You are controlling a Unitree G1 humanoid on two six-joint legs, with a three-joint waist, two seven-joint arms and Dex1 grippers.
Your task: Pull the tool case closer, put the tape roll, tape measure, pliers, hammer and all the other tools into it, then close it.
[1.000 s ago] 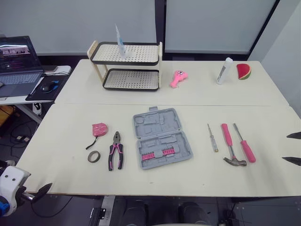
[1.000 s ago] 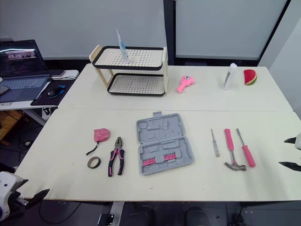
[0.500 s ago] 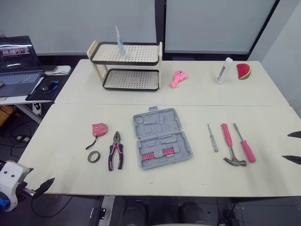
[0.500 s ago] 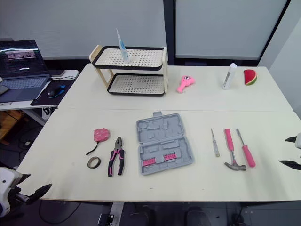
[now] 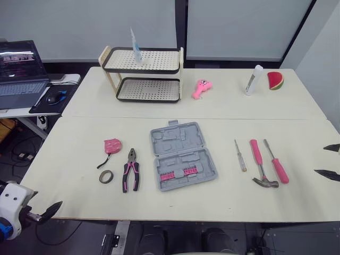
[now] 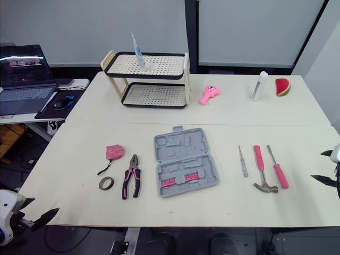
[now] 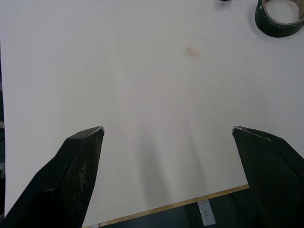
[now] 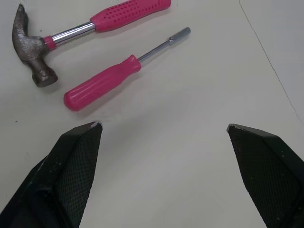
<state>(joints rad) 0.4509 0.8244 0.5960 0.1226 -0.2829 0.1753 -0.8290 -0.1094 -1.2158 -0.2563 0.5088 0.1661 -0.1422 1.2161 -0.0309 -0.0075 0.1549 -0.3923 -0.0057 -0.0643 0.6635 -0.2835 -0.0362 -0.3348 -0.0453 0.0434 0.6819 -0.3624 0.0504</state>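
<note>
The grey tool case (image 5: 182,155) lies open in the middle of the near table. Left of it are a pink tape measure (image 5: 112,145), a dark tape roll (image 5: 106,176) and pink-handled pliers (image 5: 131,171). On its right lie a thin screwdriver (image 5: 240,155), a pink hammer (image 5: 260,166) and a pink nut driver (image 5: 276,162). My left gripper (image 6: 38,208) hangs open off the table's front left corner, the tape roll (image 7: 280,12) to its right and a little ahead. My right gripper (image 5: 329,160) is open at the table's right edge, just right of the nut driver (image 8: 118,71) and hammer (image 8: 71,33).
On the far table stand a two-tier rack (image 5: 142,74) with a tube on top, a pink toy (image 5: 200,87), a white bottle (image 5: 254,79) and a watermelon slice (image 5: 275,81). A laptop (image 5: 18,66) and mouse sit on a side desk at far left.
My right gripper has crept slightly forward along the table's right edge. My left gripper has edged a little to the right. The tools and case have not moved.
</note>
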